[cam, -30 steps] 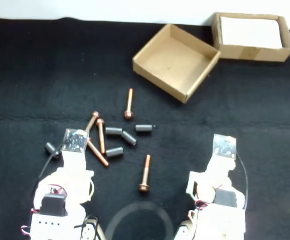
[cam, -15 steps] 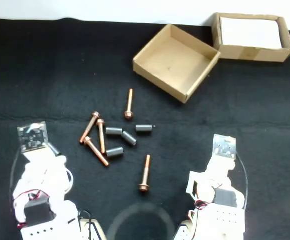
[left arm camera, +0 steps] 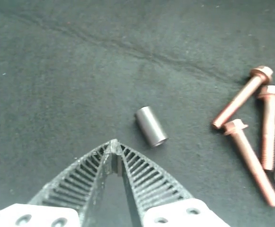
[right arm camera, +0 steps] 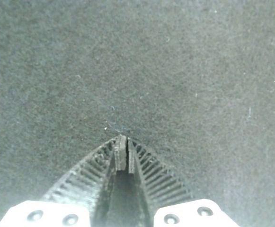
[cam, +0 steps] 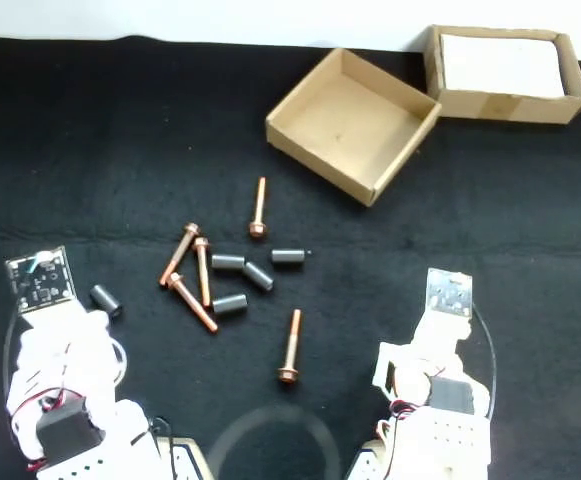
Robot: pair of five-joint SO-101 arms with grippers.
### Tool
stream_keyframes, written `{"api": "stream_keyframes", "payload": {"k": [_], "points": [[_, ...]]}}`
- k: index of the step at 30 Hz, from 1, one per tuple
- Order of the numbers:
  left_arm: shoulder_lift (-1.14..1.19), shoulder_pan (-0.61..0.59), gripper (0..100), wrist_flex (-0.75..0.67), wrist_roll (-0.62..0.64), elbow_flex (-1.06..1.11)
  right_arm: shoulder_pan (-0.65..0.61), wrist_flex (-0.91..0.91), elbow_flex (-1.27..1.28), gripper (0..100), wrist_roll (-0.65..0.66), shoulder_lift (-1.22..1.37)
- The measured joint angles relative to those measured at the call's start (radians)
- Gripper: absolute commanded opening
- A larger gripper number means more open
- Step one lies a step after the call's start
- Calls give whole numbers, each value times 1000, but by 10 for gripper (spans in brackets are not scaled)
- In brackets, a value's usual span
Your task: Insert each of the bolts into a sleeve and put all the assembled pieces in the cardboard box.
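Several copper bolts lie on the black cloth: three bunched together [cam: 192,270], one nearer the box [cam: 259,207] and one toward the front [cam: 291,345]. Several grey sleeves [cam: 245,272] lie among them, and a lone sleeve [cam: 105,298] [left arm camera: 151,126] rests just right of the left arm. My left gripper [left arm camera: 113,144] is shut and empty, its tips just short of that sleeve. The bunched bolts [left arm camera: 251,123] show farther off. My right gripper [right arm camera: 121,140] is shut and empty over bare cloth at the front right. The open cardboard box [cam: 354,122] stands at the back.
A second cardboard box [cam: 505,72] holding something white stands at the back right corner. The left arm [cam: 60,370] and right arm [cam: 435,380] sit at the front edge. Bare black cloth lies between the parts and the boxes.
The left arm has swung left, away from the bunched bolts, past the lone sleeve. The right arm has not moved.
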Motion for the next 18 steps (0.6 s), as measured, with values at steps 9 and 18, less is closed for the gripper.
{"api": "stream_keyframes", "payload": {"k": [9,18], "points": [[0,-184,9,68,-2,3,0,0,0,9,-3,0],[0,-264,9,127,-3,3,-28,0,0,9,-3,0]]}}
